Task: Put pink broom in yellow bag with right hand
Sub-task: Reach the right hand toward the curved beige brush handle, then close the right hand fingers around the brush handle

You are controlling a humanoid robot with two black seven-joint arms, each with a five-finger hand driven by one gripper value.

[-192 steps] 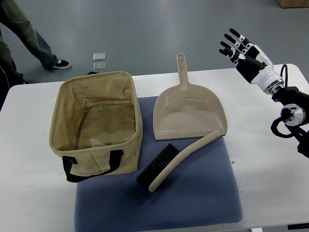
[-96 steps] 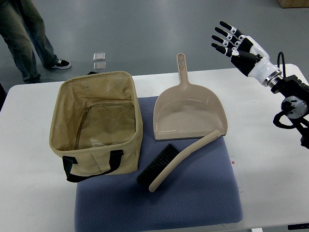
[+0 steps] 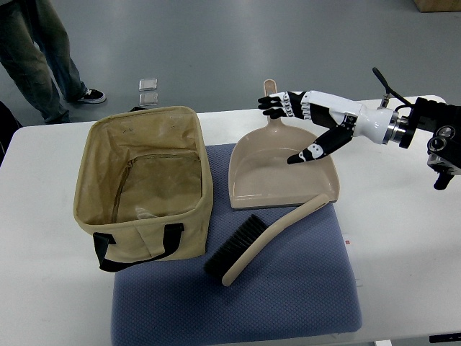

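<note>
The pink broom [image 3: 268, 240], a beige-pink hand brush with black bristles at its lower left end, lies diagonally on the blue mat [image 3: 288, 295]. The yellow bag [image 3: 144, 184] stands open-topped to its left, partly on the mat, with black handles in front. My right hand [image 3: 295, 126] hovers over the pink dustpan [image 3: 281, 169], above and behind the broom, with its fingers spread and holding nothing. Its arm comes in from the right edge. My left arm does not show.
The dustpan lies on the mat's far side, its handle pointing away from me. The white table [image 3: 403, 238] carries everything. A person's legs [image 3: 39, 58] stand on the floor at the upper left, near two small clear packets [image 3: 148, 91].
My right hand has swung left and down from above the table's far right corner to over the dustpan, still open. The person's legs have shifted at the upper left.
</note>
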